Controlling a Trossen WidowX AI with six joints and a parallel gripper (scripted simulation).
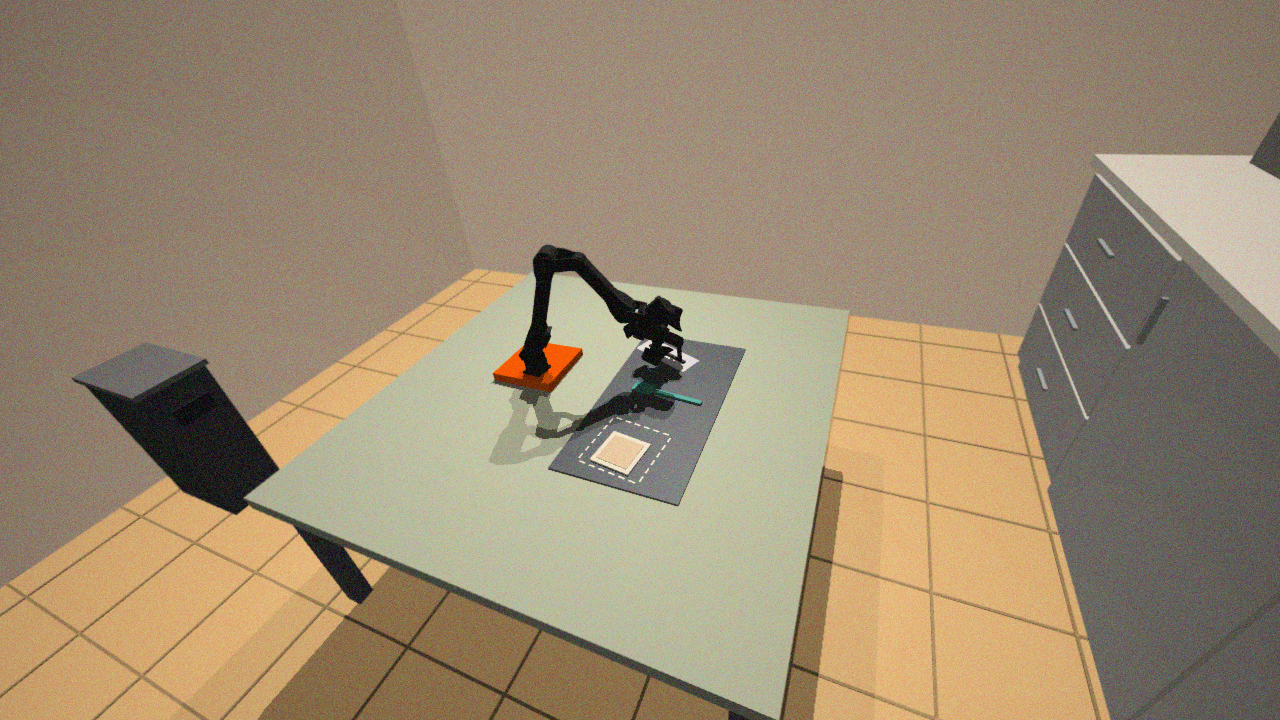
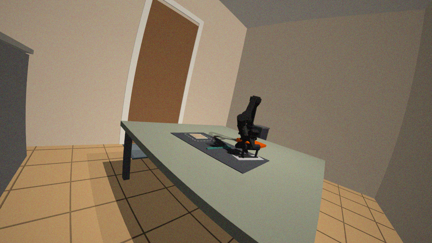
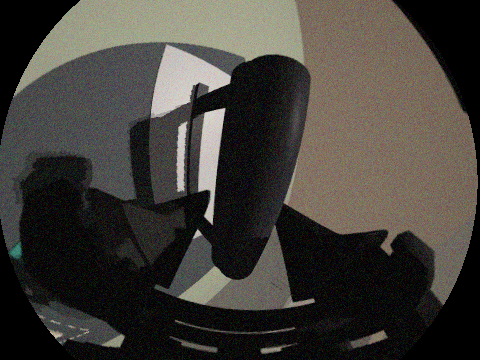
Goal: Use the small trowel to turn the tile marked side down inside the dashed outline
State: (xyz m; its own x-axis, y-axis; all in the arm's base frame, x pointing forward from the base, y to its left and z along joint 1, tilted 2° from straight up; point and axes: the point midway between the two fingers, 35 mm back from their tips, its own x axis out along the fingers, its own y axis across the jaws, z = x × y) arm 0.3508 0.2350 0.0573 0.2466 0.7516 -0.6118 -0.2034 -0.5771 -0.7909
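Note:
The trowel, with a flat white blade and a thick black handle, appears to rest flat on the far end of the dark mat. My gripper is open, its fingers parted on either side of the handle and still low around it. The square tile lies flat inside the dashed outline, well away from the trowel. Its upper face is beige with a paler rim; no mark can be made out.
A teal spatula lies across the middle of the mat, between trowel and tile. The arm stands on an orange base on the pale green table. A grey cabinet stands beyond the table's right side.

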